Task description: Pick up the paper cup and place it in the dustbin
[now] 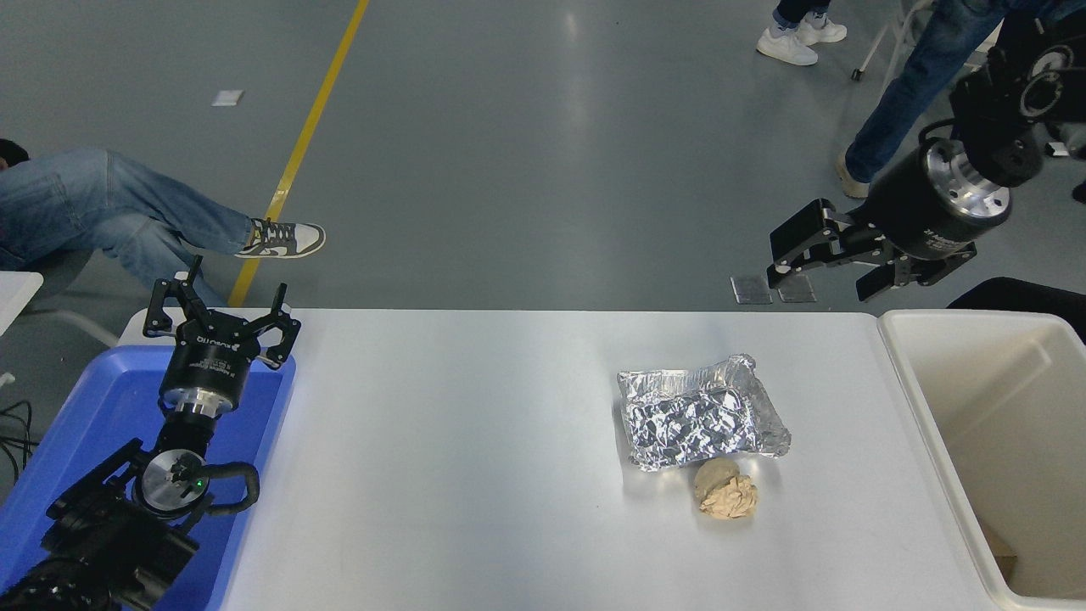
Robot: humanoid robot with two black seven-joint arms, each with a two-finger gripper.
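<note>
The paper cup does not show anywhere in the head view. The dustbin point(927, 424), a big off-white tub, stands at the table's right end, and only a small brown scrap shows in its near corner. My right gripper point(820, 284) is open and empty. It hangs high above the table's far right corner, up and to the left of the dustbin, with its fingers pointing left and down. My left gripper point(221, 318) is parked open over the blue tray at the lower left.
A crinkled silver foil tray point(700, 422) lies right of the table's middle, with a tan crumpled paper ball point(726, 495) just in front of it. A blue tray point(76, 424) sits at the left edge. People's legs stand on the floor beyond the table.
</note>
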